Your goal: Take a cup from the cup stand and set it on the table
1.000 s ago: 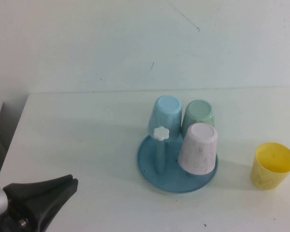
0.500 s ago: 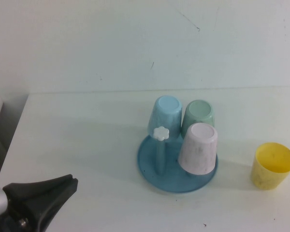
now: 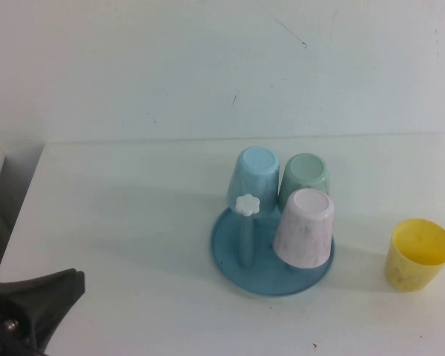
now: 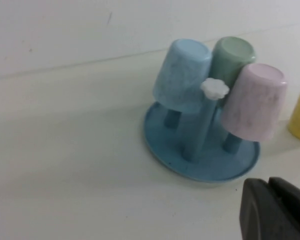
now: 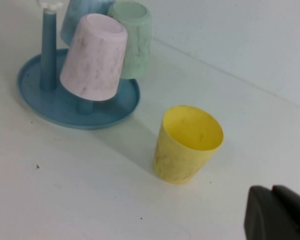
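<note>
The yellow cup [image 3: 419, 254] stands upright, mouth up, on the white table [image 3: 133, 215], to the right of the cup stand [image 3: 237, 263] and apart from it. It also shows in the right wrist view [image 5: 187, 144]. The blue stand [image 4: 165, 145] has one bare peg with a white flower cap [image 3: 247, 205]. My left gripper [image 3: 74, 285] is shut and empty, high over the table's front left, far from the stand. My right gripper [image 5: 272, 202] is shut and empty, a little way from the yellow cup, and out of the high view.
Three cups hang upside down on the stand's pegs: light blue [image 3: 252, 178], pale green [image 3: 305, 178] and pale pink [image 3: 305, 228]. The table's back edge [image 3: 133, 141] meets a white wall. A dark gap lies off the table's left edge [image 3: 7, 193].
My left gripper has drawn back toward the front left corner of the high view. The cups and the stand have not moved.
</note>
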